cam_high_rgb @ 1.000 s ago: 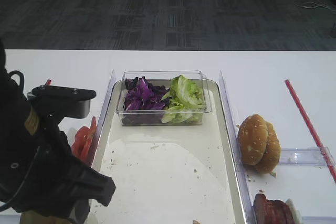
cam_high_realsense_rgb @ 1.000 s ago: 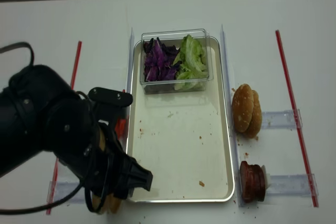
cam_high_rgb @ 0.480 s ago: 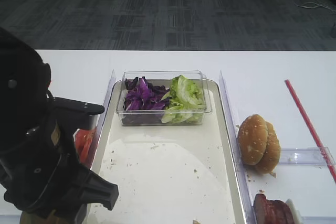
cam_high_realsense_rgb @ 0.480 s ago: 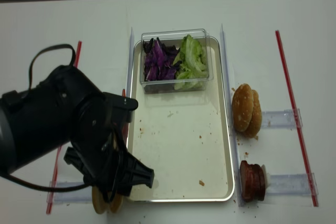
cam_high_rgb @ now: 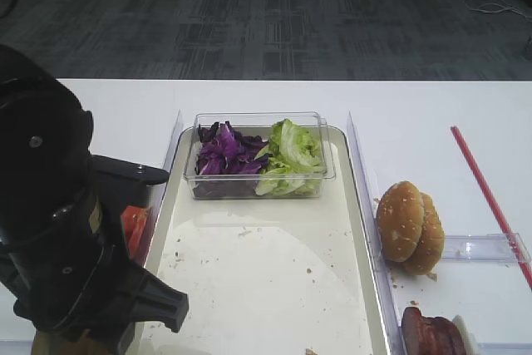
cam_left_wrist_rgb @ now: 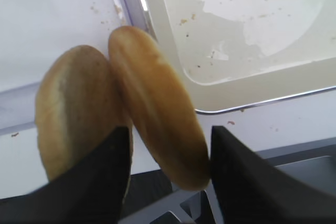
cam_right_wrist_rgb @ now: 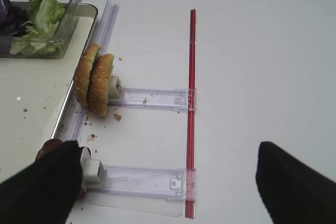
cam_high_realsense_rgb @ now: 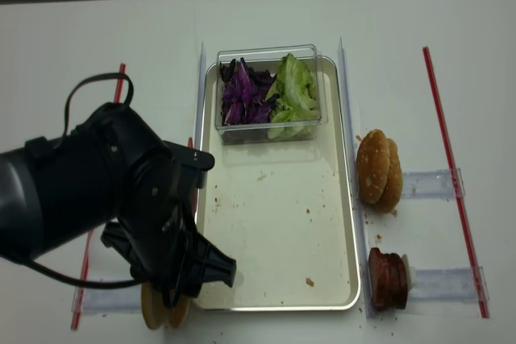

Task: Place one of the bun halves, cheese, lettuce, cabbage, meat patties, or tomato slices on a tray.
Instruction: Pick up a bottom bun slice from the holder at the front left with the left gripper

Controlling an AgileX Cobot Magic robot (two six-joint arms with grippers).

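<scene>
Two smooth tan bun halves stand on edge on the white table just off the tray's near left corner (cam_left_wrist_rgb: 252, 35). My left gripper (cam_left_wrist_rgb: 169, 129) is part open around the right bun half (cam_left_wrist_rgb: 157, 108). The other bun half (cam_left_wrist_rgb: 68, 119) leans outside the left finger. From above, the black left gripper (cam_high_realsense_rgb: 105, 199) hides most of the bun halves, and only their lower edges show. My right gripper (cam_right_wrist_rgb: 168, 187) hangs open over bare table, near the meat patties (cam_right_wrist_rgb: 47, 149). The tray's floor (cam_high_realsense_rgb: 274, 223) holds only crumbs and a tub.
A clear tub (cam_high_rgb: 258, 174) at the tray's far end holds purple cabbage (cam_high_rgb: 223, 151) and green lettuce (cam_high_rgb: 287, 155). Tomato slices (cam_high_rgb: 133, 224) lie left of the tray, partly under the arm. Sesame buns (cam_high_rgb: 409, 226) and meat patties (cam_high_rgb: 428, 334) stand in clear holders on the right, beside a red strip (cam_high_rgb: 486, 189).
The left arm's bulk has swung up and inward over the tray's left edge, covering more of the tomato slices. The bun halves stay in the same spot.
</scene>
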